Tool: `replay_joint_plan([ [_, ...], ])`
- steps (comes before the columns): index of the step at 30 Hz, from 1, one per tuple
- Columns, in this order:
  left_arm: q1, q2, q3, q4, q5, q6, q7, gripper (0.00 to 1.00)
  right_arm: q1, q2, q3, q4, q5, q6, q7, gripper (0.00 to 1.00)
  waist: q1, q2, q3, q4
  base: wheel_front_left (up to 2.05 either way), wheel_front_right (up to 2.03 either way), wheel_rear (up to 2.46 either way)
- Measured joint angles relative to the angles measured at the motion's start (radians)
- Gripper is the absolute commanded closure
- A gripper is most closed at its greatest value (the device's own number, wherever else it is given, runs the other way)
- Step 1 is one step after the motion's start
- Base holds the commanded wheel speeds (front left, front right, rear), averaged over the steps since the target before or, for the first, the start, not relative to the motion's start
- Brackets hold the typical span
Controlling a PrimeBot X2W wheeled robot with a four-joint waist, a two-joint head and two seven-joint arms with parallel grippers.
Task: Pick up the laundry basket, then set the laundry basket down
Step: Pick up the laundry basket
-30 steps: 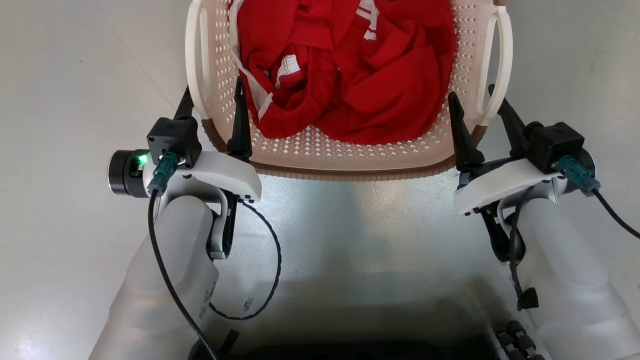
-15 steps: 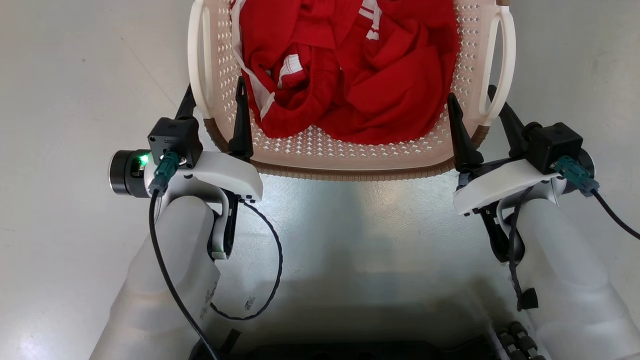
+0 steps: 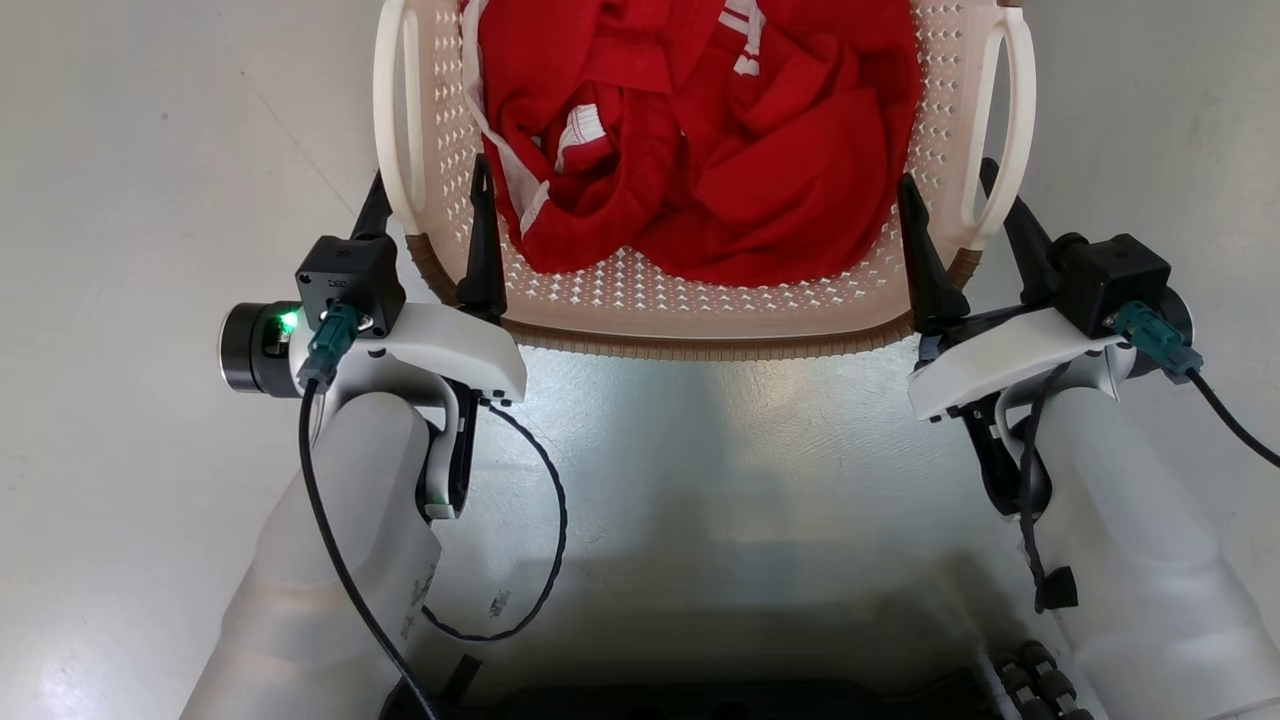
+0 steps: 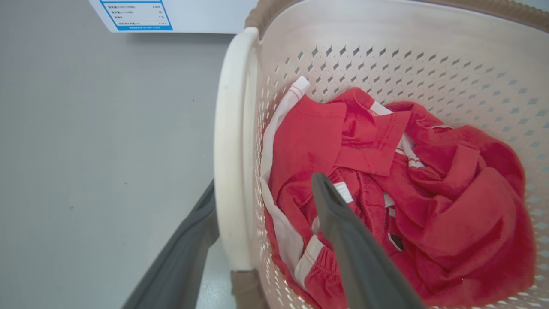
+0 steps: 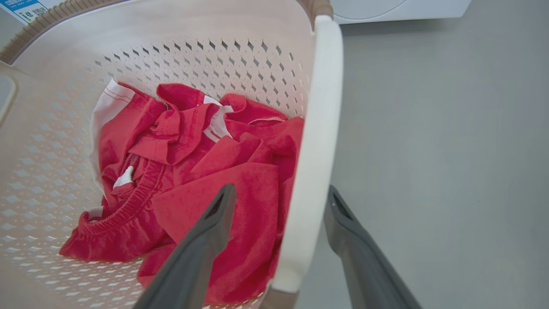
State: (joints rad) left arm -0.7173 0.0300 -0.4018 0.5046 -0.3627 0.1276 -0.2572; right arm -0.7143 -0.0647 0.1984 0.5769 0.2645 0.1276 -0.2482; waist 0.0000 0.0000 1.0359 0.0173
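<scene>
- Head view: our left gripper (image 3: 430,178) has its jaws spread wide across the left side of the laundry basket (image 3: 720,310). One finger is inside the perforated wall and the other is outside the white left handle (image 3: 395,120).
- Our right gripper (image 3: 947,178) stands the same way on the other side, jaws wide. One finger is in the basket and one is outside the right handle (image 3: 1005,120).
- Left wrist view: the handle stands between our two fingers. The outer finger (image 4: 184,257) lies just beside it, and the inner finger (image 4: 351,249) reaches over the red clothes (image 3: 750,170), apart from the wall.
- Right wrist view: the handle sits in the gap with space on both sides, so nothing is clamped.
- The basket is straight ahead between our arms, above the grey floor (image 3: 150,150). We cannot tell whether it rests there.
- A white appliance (image 4: 141,15) stands past the far rim.
</scene>
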Motion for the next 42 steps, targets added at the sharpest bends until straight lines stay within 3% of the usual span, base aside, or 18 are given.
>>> replay_joint_plan([
  [3,0.000,0.000,0.000,0.001,0.000,0.000,0.000,0.01,0.000,0.000,-0.001,0.000,0.000,0.000,0.000,0.00,0.0000,0.0000,0.000,0.000,0.00,0.00,0.00],
  [5,0.000,0.000,0.000,0.003,-0.001,0.000,0.000,0.14,0.000,0.000,-0.002,0.000,0.000,0.000,0.000,0.00,0.0000,0.0000,0.001,0.000,0.00,0.00,0.00],
  [6,0.000,0.000,0.000,0.003,-0.004,0.000,0.000,0.26,0.000,0.000,-0.003,0.000,0.000,0.000,0.000,0.20,0.0001,0.0000,0.002,0.000,0.00,0.00,0.00],
  [7,0.000,0.000,0.000,0.004,-0.007,0.000,0.000,0.73,0.000,0.000,-0.003,0.001,0.000,0.000,0.000,0.67,0.0000,0.0000,0.002,0.001,0.00,0.00,0.00],
  [8,0.000,0.000,0.000,0.006,-0.009,0.000,0.000,1.00,0.000,0.000,-0.003,0.004,0.003,0.000,0.000,1.00,0.0001,0.0000,0.003,0.001,0.00,0.00,0.00],
  [25,-0.007,0.001,-0.044,0.082,-0.074,-0.002,-0.002,1.00,0.010,-0.004,0.010,0.035,0.044,-0.009,0.000,1.00,0.0000,0.0000,-0.053,0.001,0.00,0.00,0.00],
  [42,0.071,0.001,-0.198,0.267,-0.238,-0.002,0.000,1.00,0.150,-0.004,0.053,0.119,0.038,-0.009,0.000,1.00,0.0001,0.0000,-0.294,0.023,0.00,0.00,0.00],
])
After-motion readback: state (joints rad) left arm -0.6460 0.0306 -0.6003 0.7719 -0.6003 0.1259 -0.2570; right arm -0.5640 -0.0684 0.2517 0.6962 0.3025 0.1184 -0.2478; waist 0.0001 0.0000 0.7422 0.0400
